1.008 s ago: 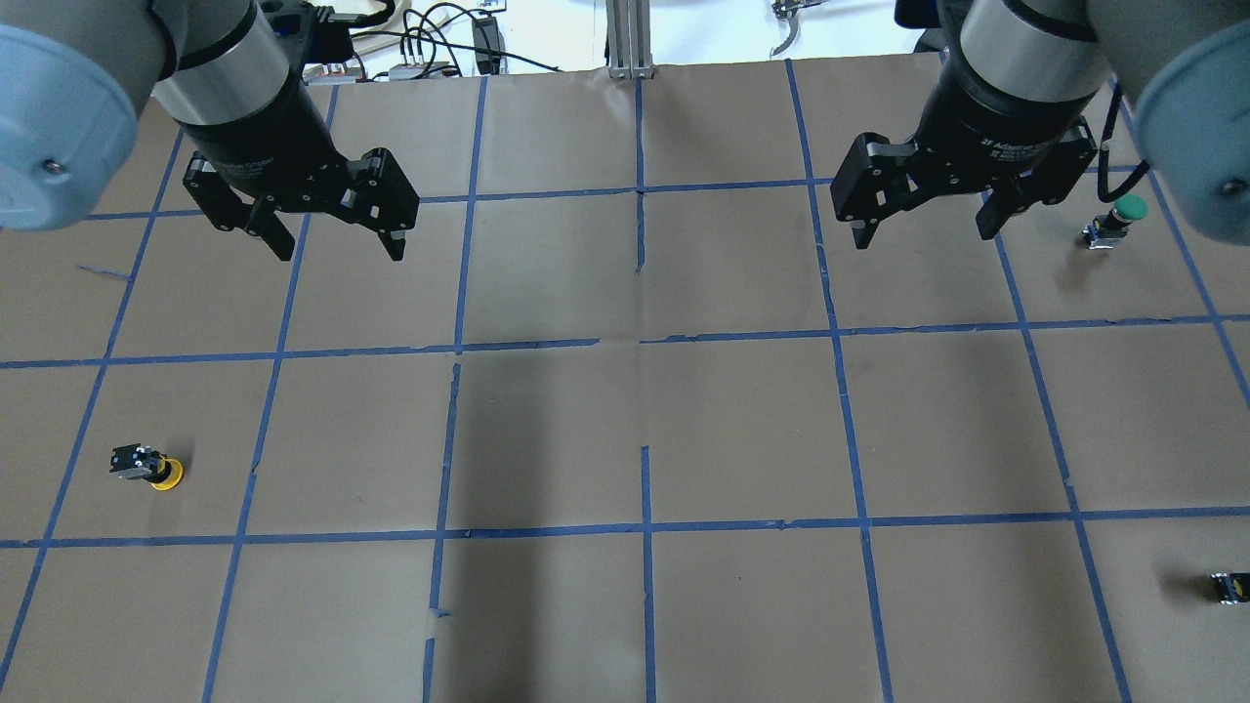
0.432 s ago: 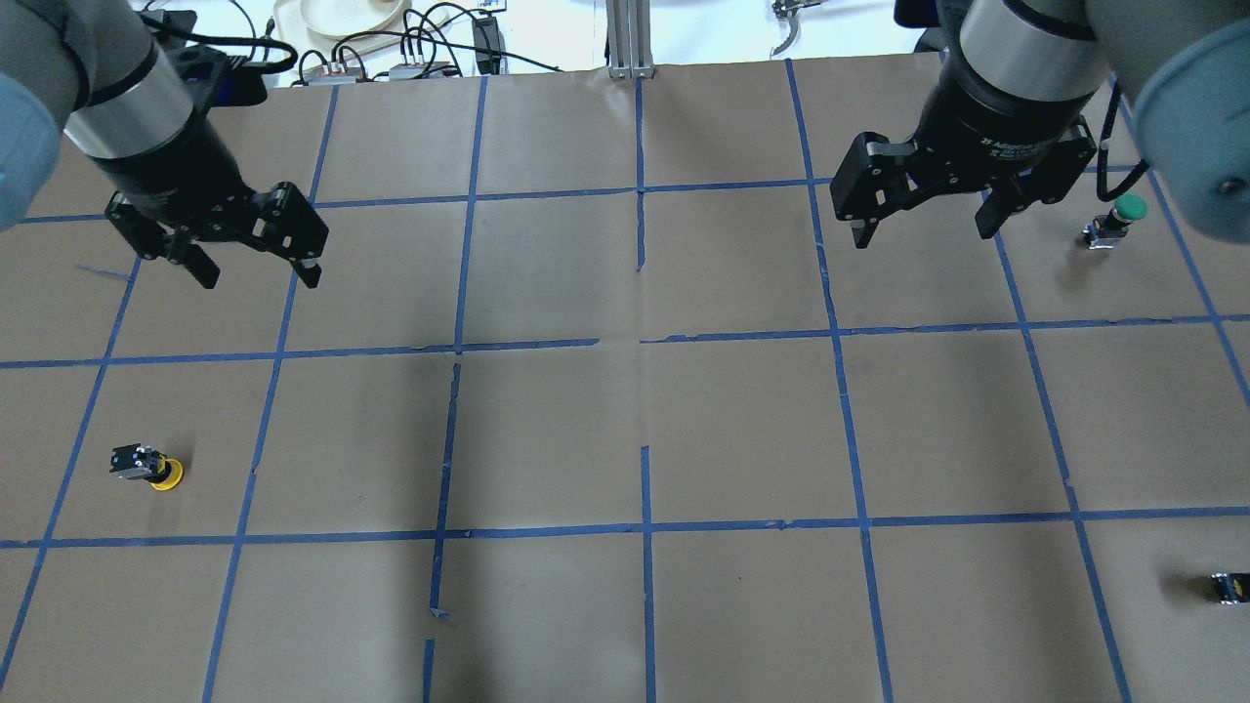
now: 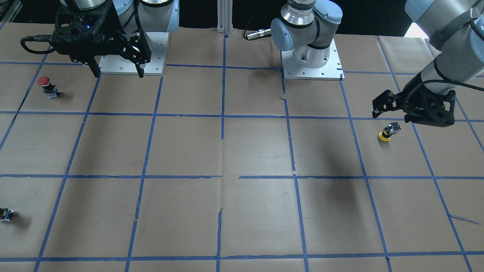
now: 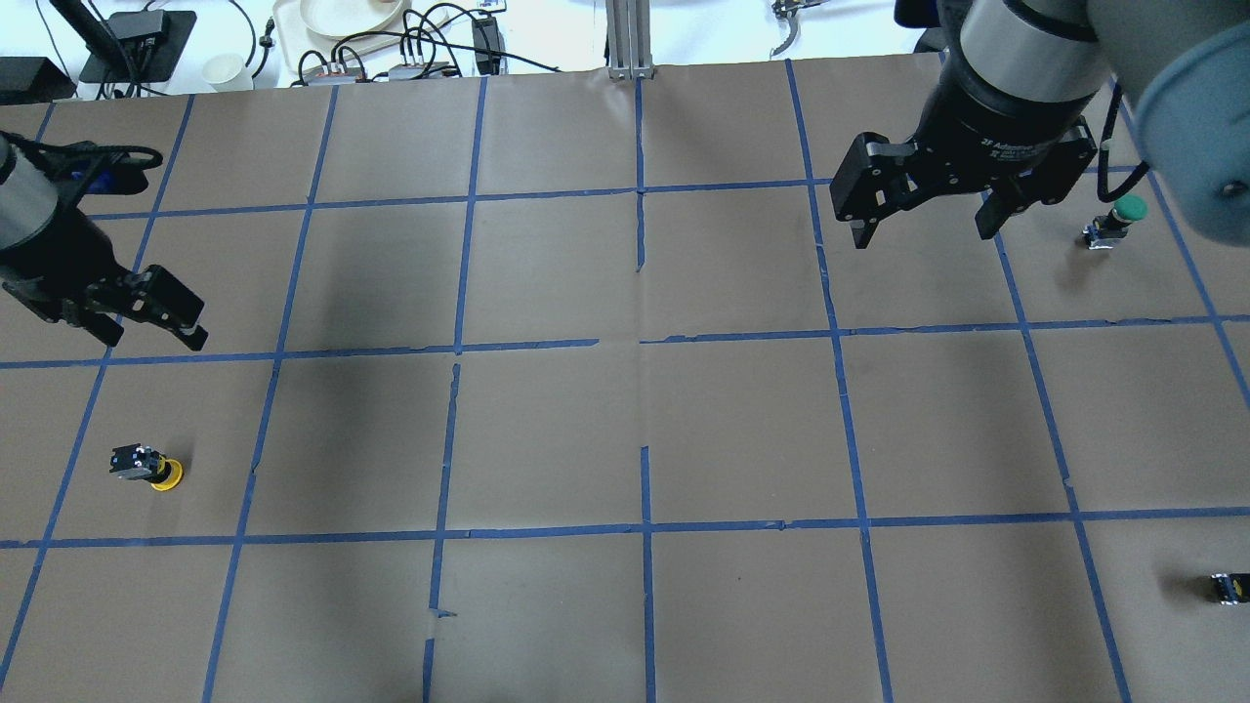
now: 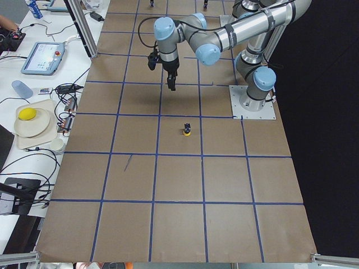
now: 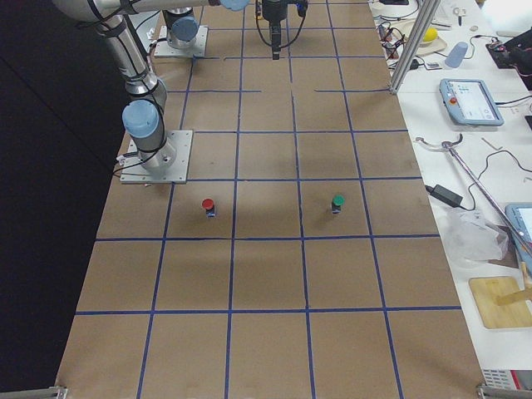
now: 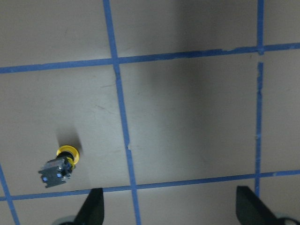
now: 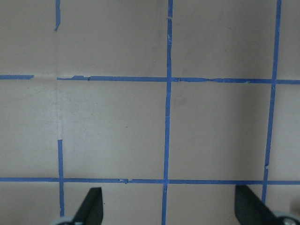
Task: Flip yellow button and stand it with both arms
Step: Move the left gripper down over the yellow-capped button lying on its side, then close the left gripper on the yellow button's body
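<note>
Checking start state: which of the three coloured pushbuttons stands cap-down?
The yellow-capped pushbutton: black body up, whereas the red-capped pushbutton and green-capped pushbutton stand cap-up.

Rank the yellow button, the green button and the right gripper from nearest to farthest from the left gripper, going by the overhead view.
Measured from the left gripper:
1. the yellow button, close by on the table's left side.
2. the right gripper, past the centre line, over the right half.
3. the green button, beyond that gripper, near the right edge.

Robotics lab: taped-grid table [image 4: 547, 273], teach pendant [image 6: 471, 101], cable clutter [image 4: 422, 44].
</note>
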`<move>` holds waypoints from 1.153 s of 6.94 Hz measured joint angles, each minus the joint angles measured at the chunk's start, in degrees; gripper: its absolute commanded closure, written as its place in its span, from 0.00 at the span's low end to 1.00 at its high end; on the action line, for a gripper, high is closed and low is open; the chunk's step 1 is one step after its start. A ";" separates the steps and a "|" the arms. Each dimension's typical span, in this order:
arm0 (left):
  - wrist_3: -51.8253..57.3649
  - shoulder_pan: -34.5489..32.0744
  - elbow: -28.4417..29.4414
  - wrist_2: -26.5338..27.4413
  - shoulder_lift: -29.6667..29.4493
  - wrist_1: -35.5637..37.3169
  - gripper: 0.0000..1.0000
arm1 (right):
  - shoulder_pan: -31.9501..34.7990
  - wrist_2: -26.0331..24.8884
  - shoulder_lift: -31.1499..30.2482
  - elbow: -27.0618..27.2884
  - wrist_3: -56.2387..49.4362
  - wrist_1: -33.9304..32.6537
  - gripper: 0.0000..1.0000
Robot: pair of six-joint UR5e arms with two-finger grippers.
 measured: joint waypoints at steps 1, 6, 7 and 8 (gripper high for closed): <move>7.95 4.02 -3.19 -0.22 -0.36 4.26 0.01 | 0.00 -0.01 -0.01 0.00 -0.01 0.06 0.01; 47.72 11.78 -16.96 -0.03 -1.90 24.13 0.01 | 0.00 0.00 0.03 0.00 -0.14 0.13 0.01; 55.49 13.25 -17.68 0.03 -2.43 24.91 0.01 | 0.00 0.00 0.03 0.02 -0.16 0.16 0.01; 62.06 13.99 -17.84 0.08 -3.41 25.21 0.02 | 0.00 0.00 0.03 0.06 -0.17 0.18 0.01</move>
